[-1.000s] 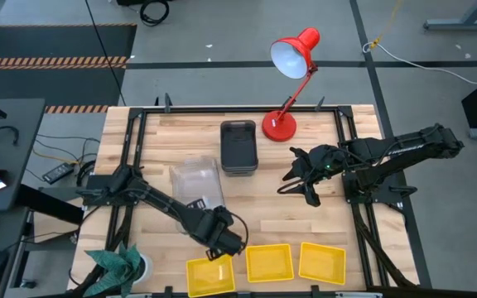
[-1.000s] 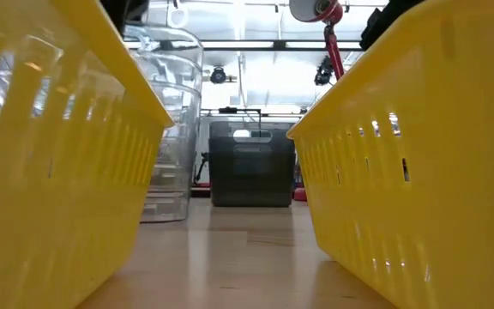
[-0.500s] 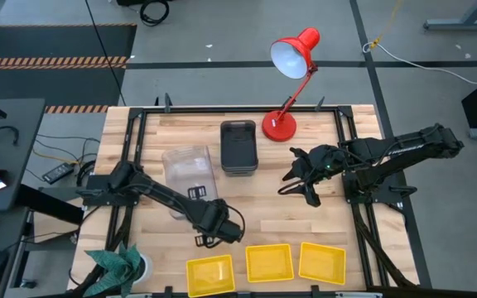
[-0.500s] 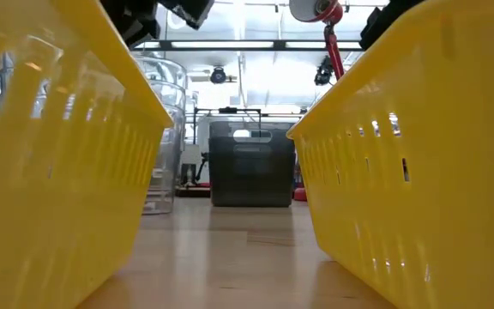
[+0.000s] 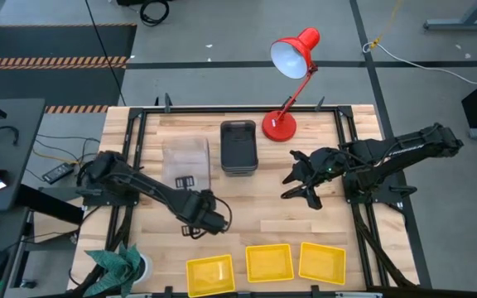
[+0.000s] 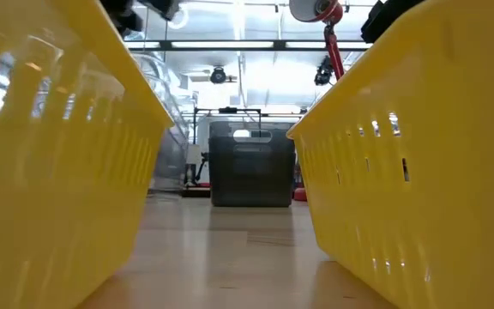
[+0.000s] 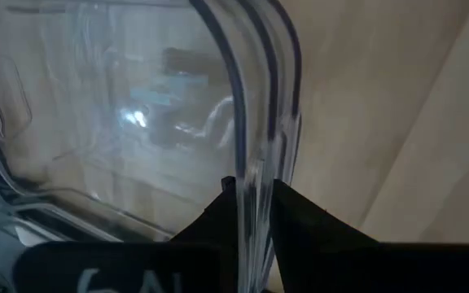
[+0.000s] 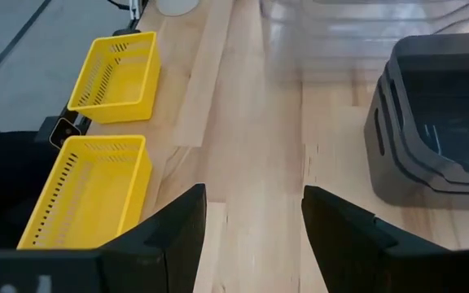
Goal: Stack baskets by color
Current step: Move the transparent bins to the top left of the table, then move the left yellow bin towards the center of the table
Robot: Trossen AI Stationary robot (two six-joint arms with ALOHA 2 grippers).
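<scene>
1. Table [image 5: 305, 228]: a light wooden top with a dark frame around it, seen from above with both arms over it.
2. Left hand [image 5: 195, 217]: it sits over the near-left part of the table, at the near end of the clear baskets [image 5: 186, 162]. In the left wrist view its two dark fingers [image 7: 300, 216] are pinched on the nested rims of the clear baskets [image 7: 137, 114], one finger on each side of the wall; the opening is narrow.
3. Clear baskets: a nested stack of transparent trays, lying left of centre, just left of the dark grey baskets [image 5: 238, 147]. Three rims show side by side in the left wrist view.
4. Dark grey baskets: a nested stack at the far centre of the table, just left of the base of the red desk lamp [image 5: 291, 70]. From table height they stand upright in the middle distance [image 6: 250, 163].
5. Yellow baskets: three separate trays in a row along the near edge, at left [image 5: 210, 274], middle [image 5: 269, 262] and right [image 5: 322, 261], each apart from its neighbour.
6. Right hand [image 5: 298, 184]: it waits over the right half of the table, fingers about half open and holding nothing; in its own wrist view the bare wood shows between the fingers [image 8: 173, 224].
</scene>
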